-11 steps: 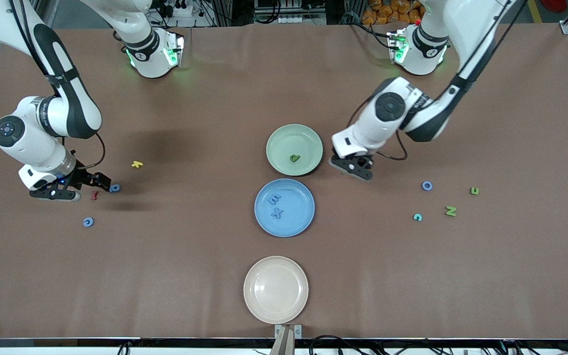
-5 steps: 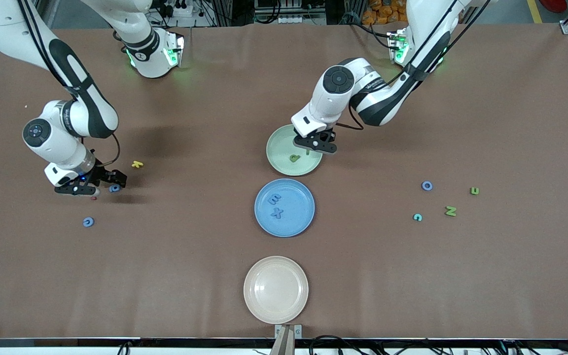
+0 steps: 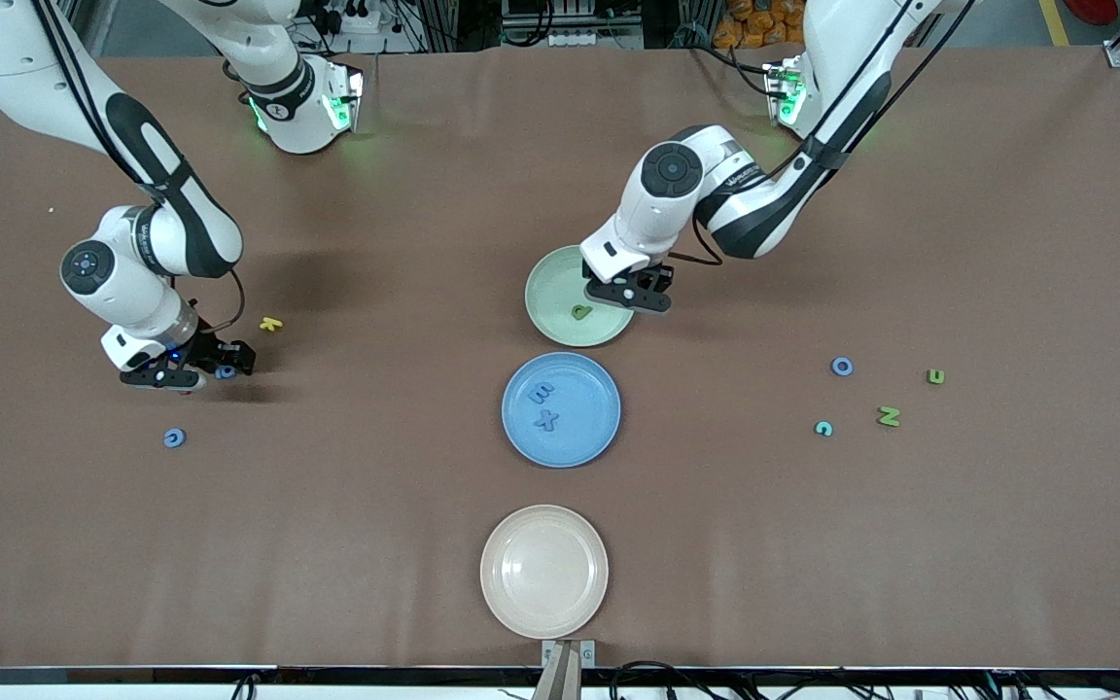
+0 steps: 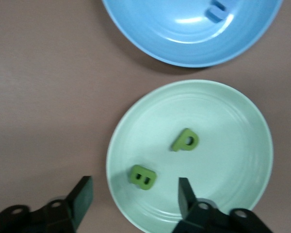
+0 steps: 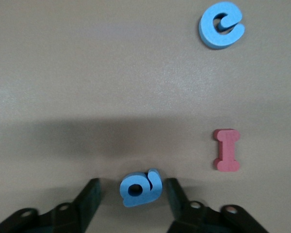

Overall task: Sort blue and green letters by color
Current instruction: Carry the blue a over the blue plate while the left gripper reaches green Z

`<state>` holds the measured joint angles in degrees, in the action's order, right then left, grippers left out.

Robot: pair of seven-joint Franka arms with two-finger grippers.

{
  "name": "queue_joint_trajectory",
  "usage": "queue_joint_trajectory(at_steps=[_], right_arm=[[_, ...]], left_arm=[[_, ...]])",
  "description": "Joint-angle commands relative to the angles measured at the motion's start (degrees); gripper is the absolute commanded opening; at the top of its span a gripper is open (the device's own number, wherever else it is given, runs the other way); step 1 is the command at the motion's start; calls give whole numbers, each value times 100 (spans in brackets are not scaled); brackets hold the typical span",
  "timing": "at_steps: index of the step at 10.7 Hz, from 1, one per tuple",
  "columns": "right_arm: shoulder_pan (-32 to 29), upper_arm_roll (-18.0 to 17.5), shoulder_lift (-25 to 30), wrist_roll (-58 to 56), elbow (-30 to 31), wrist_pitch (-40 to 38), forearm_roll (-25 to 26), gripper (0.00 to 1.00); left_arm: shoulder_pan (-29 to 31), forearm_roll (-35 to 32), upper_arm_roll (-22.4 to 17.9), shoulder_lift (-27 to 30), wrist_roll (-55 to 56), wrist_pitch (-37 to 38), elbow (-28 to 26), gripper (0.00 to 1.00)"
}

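Observation:
My left gripper [image 3: 632,296] is open and empty over the green plate [image 3: 552,292], at its rim toward the left arm's end. In the left wrist view [image 4: 135,200] a green letter B [image 4: 143,175] lies in the green plate [image 4: 228,145] just ahead of the open fingers, beside a green P [image 4: 185,140]. My right gripper [image 3: 226,366] is low at the table, open, with a blue letter [image 5: 141,187] between its fingers [image 5: 89,196] in the right wrist view. Another blue letter [image 3: 174,437] lies nearer the front camera. The blue plate [image 3: 584,433] holds two blue letters [image 3: 543,406].
A dark red letter [image 5: 226,149] lies beside the right gripper and a yellow letter [image 3: 270,324] close by. At the left arm's end lie a blue O [image 3: 842,367], a teal letter [image 3: 823,428] and green letters [image 3: 889,416], [image 3: 935,376]. A beige plate [image 3: 543,571] sits nearest the front camera.
My left gripper moved from beside the green plate to over it, and a green letter now lies loose in the plate. My right gripper slid toward the blue letter.

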<state>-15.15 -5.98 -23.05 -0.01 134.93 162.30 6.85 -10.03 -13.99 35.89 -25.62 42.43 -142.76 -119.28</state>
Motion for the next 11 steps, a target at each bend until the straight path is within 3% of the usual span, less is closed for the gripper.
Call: queue_joint_trajectory(at_steps=[1, 6, 8, 11], right_arm=[[-76, -70, -6, -16, 34, -48, 36, 0], [90, -87, 117, 123, -439, -635, 19, 0], [440, -105, 108, 736, -922, -1189, 19, 0], [1319, -96, -40, 2194, -1791, -1866, -16, 0]], left_arm=[[272, -436, -222, 285, 39, 756, 177, 100], [1923, -526, -223, 567, -2489, 1312, 160, 100], [2644, -613, -223, 532, -2757, 1303, 134, 100], [3075, -728, -223, 348, -2661, 1199, 177, 100]])
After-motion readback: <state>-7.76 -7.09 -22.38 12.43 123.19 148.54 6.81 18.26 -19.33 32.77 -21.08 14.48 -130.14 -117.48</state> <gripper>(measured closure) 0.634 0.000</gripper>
